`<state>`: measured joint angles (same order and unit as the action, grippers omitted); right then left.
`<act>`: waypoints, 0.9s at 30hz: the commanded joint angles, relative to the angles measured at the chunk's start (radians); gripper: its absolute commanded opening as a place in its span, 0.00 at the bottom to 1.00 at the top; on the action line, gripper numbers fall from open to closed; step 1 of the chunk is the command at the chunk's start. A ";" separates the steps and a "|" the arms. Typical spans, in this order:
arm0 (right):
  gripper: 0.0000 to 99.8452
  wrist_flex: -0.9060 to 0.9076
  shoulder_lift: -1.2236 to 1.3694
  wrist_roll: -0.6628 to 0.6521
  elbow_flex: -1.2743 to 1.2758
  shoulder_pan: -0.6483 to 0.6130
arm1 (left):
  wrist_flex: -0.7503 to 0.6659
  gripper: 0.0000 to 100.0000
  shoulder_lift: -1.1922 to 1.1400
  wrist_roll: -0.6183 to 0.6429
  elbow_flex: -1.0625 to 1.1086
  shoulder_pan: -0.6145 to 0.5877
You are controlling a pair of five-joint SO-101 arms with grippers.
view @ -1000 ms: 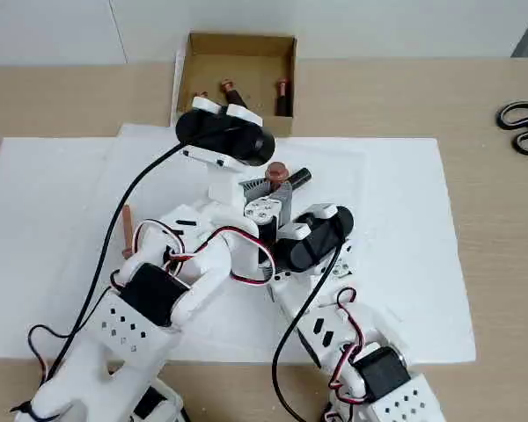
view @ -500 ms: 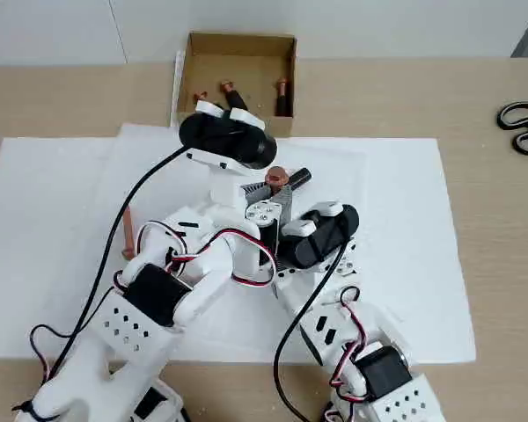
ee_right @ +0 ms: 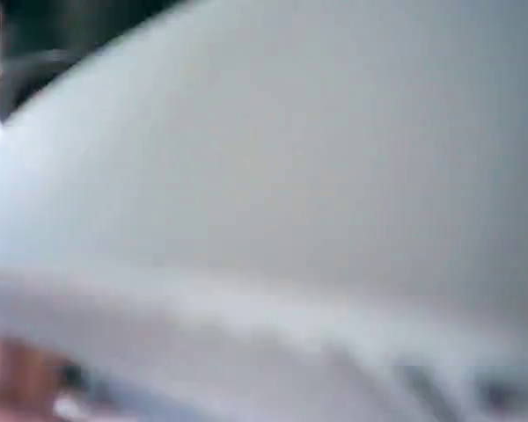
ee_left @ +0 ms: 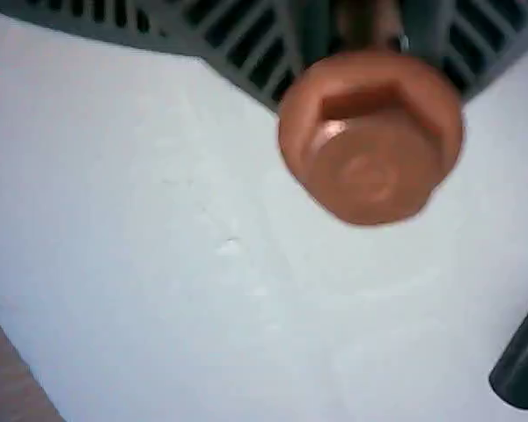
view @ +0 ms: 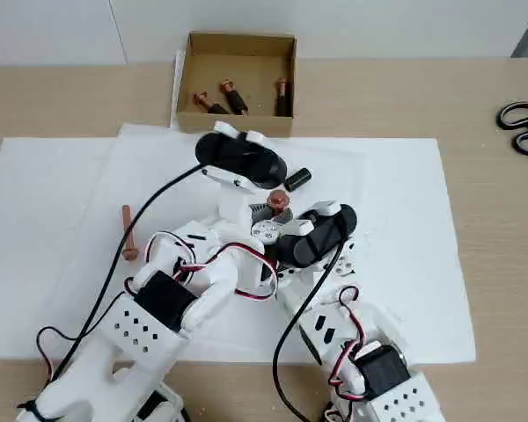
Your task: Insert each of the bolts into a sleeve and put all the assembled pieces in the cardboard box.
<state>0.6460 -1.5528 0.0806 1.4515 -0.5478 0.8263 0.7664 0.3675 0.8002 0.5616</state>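
Note:
My left gripper is shut on a copper bolt and holds it over the white sheet at the table's middle. In the left wrist view the bolt's hex head sits just below the grey jaws of the left gripper. A black sleeve lies on the sheet just beyond the bolt, and its end shows in the left wrist view. A second copper bolt lies loose on the sheet's left part. The right arm sits close beside the left gripper; its fingers are hidden.
The cardboard box stands at the far edge and holds three assembled pieces. Scissors lie at the far right. The white foam sheet covers most of the table. Both arms' cables cross the near middle.
My left arm has pulled back toward the near side with the bolt, away from the box and the sleeve. The right arm has barely shifted.

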 commanded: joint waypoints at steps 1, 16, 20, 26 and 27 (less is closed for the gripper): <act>0.01 -0.024 -0.013 -0.002 -0.014 0.008 | -0.017 0.01 0.017 -0.014 0.028 -0.002; 0.01 -0.024 -0.013 -0.002 -0.014 0.008 | -0.011 0.15 0.018 -0.014 0.038 -0.006; 0.01 -0.024 -0.013 -0.002 -0.014 0.008 | 0.028 0.19 0.018 -0.012 -0.018 -0.015; 0.01 -0.024 -0.013 -0.002 -0.014 0.008 | 0.170 0.25 0.018 -0.009 -0.148 -0.091; 0.01 -0.024 -0.013 -0.002 -0.014 0.008 | 0.198 0.26 0.018 -0.009 -0.171 -0.109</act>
<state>0.6460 -1.5528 0.0775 1.4546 -0.5447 0.9674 0.7725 0.3629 0.7219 0.4879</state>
